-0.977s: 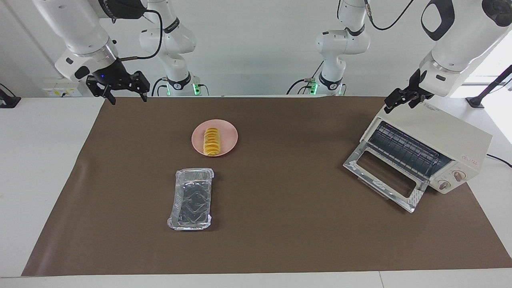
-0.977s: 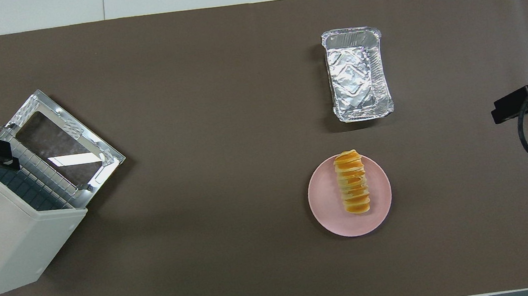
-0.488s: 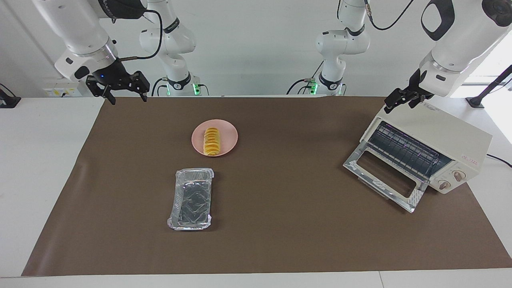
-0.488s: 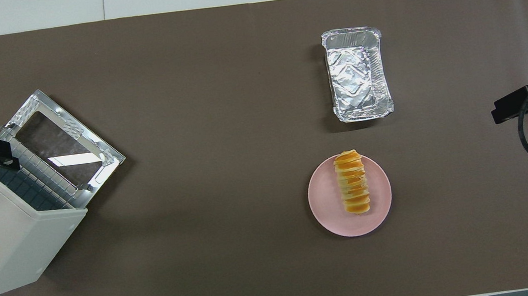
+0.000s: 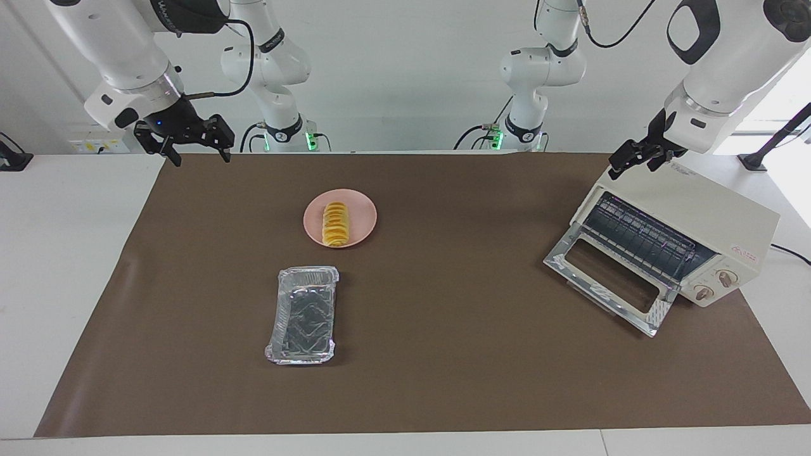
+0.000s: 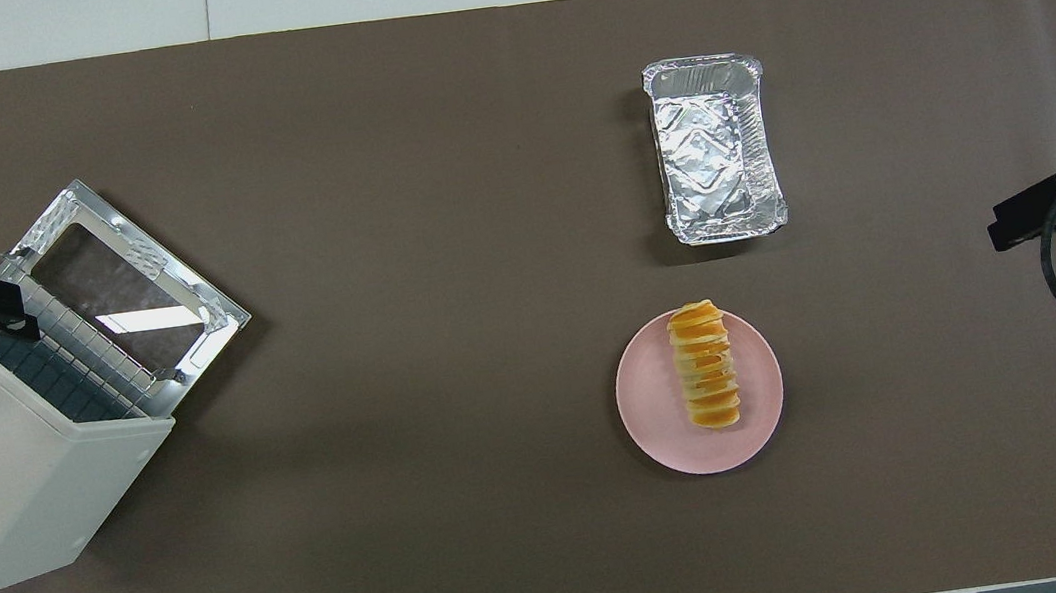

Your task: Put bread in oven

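- the bread (image 5: 335, 223) lies lengthwise on a round pink plate (image 5: 362, 218) on the brown mat (image 5: 443, 354), toward the right arm's end of the table.
- a silver foil tray (image 5: 303, 315) sits farther from the robots than the plate, near it but not touching; it holds nothing.
- the right gripper (image 5: 193, 155) hangs in the air over the mat's edge at the right arm's end; its fingers are spread apart and hold nothing. the bread is well apart from them, out toward the middle of the table.
- the oven (image 5: 697, 221) stands at the left arm's end of the table, angled, its glass door (image 5: 608, 278) folded down onto the mat and the wire rack (image 5: 640, 237) showing inside.
- the left gripper (image 5: 624, 166) is over the oven's top edge; it is wide open and holds nothing. the bread is well apart from it too.
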